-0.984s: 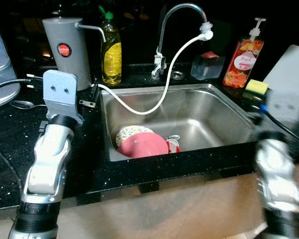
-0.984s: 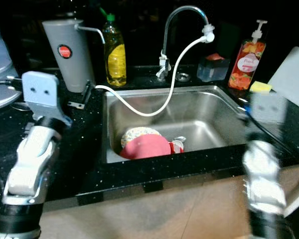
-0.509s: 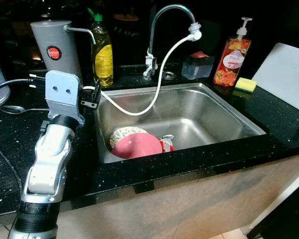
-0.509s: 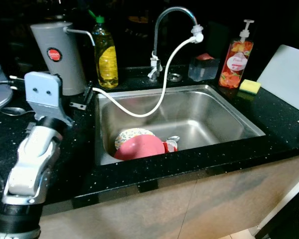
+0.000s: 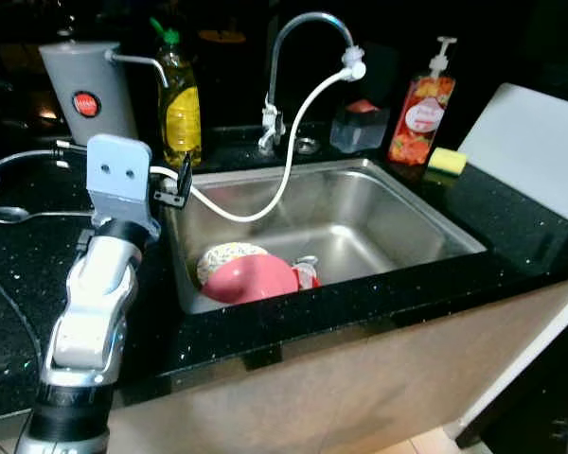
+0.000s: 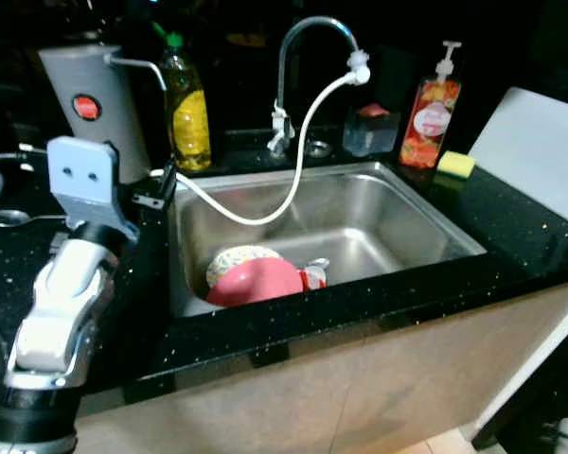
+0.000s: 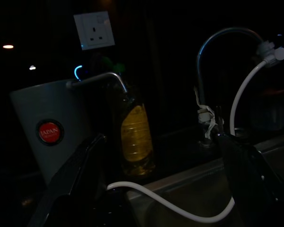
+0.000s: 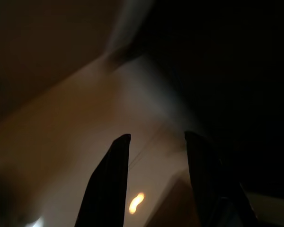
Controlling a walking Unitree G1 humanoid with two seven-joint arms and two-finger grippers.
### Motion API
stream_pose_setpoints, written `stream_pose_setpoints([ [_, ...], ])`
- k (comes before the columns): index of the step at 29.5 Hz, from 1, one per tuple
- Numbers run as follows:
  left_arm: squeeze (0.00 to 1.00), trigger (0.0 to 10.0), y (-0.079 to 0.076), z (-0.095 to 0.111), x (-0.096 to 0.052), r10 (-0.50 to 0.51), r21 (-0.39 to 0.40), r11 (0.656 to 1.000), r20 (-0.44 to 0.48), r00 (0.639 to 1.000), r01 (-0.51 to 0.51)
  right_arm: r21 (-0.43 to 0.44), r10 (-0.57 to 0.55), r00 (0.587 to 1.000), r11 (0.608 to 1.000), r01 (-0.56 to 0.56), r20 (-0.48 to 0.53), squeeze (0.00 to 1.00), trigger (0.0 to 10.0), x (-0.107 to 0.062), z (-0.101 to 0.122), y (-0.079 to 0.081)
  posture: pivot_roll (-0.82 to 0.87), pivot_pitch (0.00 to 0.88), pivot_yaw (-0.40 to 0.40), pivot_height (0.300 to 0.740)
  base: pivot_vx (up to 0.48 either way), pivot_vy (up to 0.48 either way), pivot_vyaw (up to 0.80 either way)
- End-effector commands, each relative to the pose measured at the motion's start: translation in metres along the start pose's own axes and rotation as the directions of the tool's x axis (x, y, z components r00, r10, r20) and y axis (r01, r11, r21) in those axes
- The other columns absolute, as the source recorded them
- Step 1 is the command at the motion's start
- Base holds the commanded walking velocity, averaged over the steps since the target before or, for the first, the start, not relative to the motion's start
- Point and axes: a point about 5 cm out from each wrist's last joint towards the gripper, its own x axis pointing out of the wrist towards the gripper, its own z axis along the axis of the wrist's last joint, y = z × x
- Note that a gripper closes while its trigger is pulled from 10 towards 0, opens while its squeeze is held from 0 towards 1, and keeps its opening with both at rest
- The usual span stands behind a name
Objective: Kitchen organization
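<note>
Showing the left pincer (image 7: 156, 189) raised over the black table (image 5: 511, 236) at the sink's (image 5: 426, 213) left rim, its fingers (image 7: 73, 175) spread wide and holding nothing. The dishes, a pink bowl (image 5: 251, 279) lying on a patterned plate (image 5: 222, 257), lay in the sink's near-left corner. A white hose (image 5: 293, 156) ran from the faucet (image 5: 298, 24) past the pincer toward the grey dispenser (image 5: 85, 90), with a yellow soap bottle (image 5: 178, 99) just beside it. Probable hazards: snagging the hose or toppling the bottle when reaching. The right pincer (image 8: 154, 175), fingers moderately apart and empty, was moving fast in shade.
</note>
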Motion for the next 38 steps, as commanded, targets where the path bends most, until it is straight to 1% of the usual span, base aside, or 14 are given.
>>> stream_pose_setpoints([
  [1,0.0,10.0,-0.004,-0.003,0.002,-0.004,-0.007,1.0,-0.009,1.0,0.004,-0.074,0.165,0.98,0.982,-0.174,-0.116,0.0,10.0,-0.007,-0.025,0.029,-0.11,0.019,-0.038,0.74,0.0,0.0,0.0],
  [2,0.0,10.0,-0.004,-0.002,0.002,-0.001,-0.01,1.0,-0.007,1.0,0.001,-0.133,0.247,0.951,0.953,-0.273,-0.185,0.0,10.0,-0.014,-0.04,0.046,-0.11,0.014,-0.04,0.74,0.0,0.0,0.0],
  [3,0.0,10.0,-0.004,-0.002,0.002,-0.001,-0.01,1.0,-0.007,1.0,0.001,-0.133,0.247,0.951,0.953,-0.273,-0.185,0.0,10.0,-0.014,-0.04,0.046,-0.11,0.014,-0.04,0.74,0.0,0.0,0.0],
  [4,0.0,10.0,-0.004,-0.001,0.003,0.002,-0.017,1.0,-0.004,1.0,-0.002,-0.18,0.302,0.923,0.92,-0.348,-0.24,0.0,10.0,-0.019,-0.05,0.058,-0.1,0.015,-0.04,0.74,0.0,0.0,0.0],
  [5,0.0,10.0,-0.004,-0.001,0.003,0.002,-0.017,1.0,-0.004,1.0,-0.002,-0.18,0.302,0.923,0.92,-0.348,-0.24,0.0,10.0,-0.019,-0.05,0.058,-0.1,0.015,-0.04,0.74,0.0,0.0,0.0],
  [7,0.0,10.0,-0.007,-0.001,0.002,0.0,-0.042,0.999,-0.008,1.0,-0.001,-0.332,0.37,0.878,0.823,-0.461,-0.304,0.0,10.0,-0.027,-0.063,0.073,-0.09,0.012,-0.041,0.74,0.0,0.0,0.0],
  [8,0.0,10.0,-0.007,-0.001,0.002,0.0,-0.042,0.999,-0.008,1.0,-0.001,-0.332,0.37,0.878,0.823,-0.461,-0.304,0.0,10.0,-0.027,-0.063,0.073,-0.09,0.012,-0.041,0.74,0.0,0.0,0.0],
  [10,0.0,10.0,-0.012,-0.003,-0.003,-0.021,-0.087,0.996,-0.038,0.999,0.018,-0.391,0.39,0.87,0.781,-0.487,-0.303,0.0,10.0,-0.028,-0.063,0.078,-0.09,0.014,-0.04,0.74,0.0,0.0,0.0],
  [11,0.0,10.0,-0.012,-0.003,-0.003,-0.021,-0.087,0.996,-0.038,0.999,0.018,-0.391,0.39,0.87,0.781,-0.487,-0.303,0.0,10.0,-0.028,-0.063,0.078,-0.09,0.014,-0.04,0.74,0.0,0.0,0.0],
  [12,0.0,10.0,-0.02,-0.005,-0.014,-0.073,-0.161,0.985,-0.078,0.994,0.06,-0.39,0.395,0.88,0.791,-0.472,-0.263,0.0,10.0,-0.024,-0.053,0.08,-0.08,0.017,-0.036,0.74,0.0,0.0,0.0],
  [14,0.0,10.0,-0.023,-0.005,-0.02,-0.112,-0.192,0.977,-0.099,0.989,0.092,-0.398,0.397,0.886,0.792,-0.463,-0.241,0.0,10.0,-0.021,-0.045,0.08,-0.08,0.02,-0.033,0.74,0.0,0.0,0.0],
  [23,0.0,10.0,-0.027,0.006,-0.025,-0.18,-0.136,0.976,-0.089,0.98,0.167,-0.423,0.37,0.896,0.79,-0.443,-0.246,0.0,10.0,-0.019,-0.046,0.072,-0.08,0.03,-0.003,0.74,0.0,0.0,0.0],
  [35,0.0,10.0,-0.023,0.006,-0.021,-0.104,-0.134,0.987,-0.109,0.989,0.089,-0.431,0.364,0.89,0.781,-0.452,-0.275,0.0,10.0,-0.023,-0.058,0.069,-0.08,0.039,-0.006,0.74,0.0,0.0,0.0],
  [38,0.0,10.0,-0.027,0.005,-0.025,-0.114,-0.144,0.985,-0.121,0.986,0.097,-0.436,0.364,0.891,0.779,-0.451,-0.272,0.0,10.0,-0.023,-0.057,0.069,-0.08,0.041,-0.01,0.74,0.0,0.0,0.0],
])
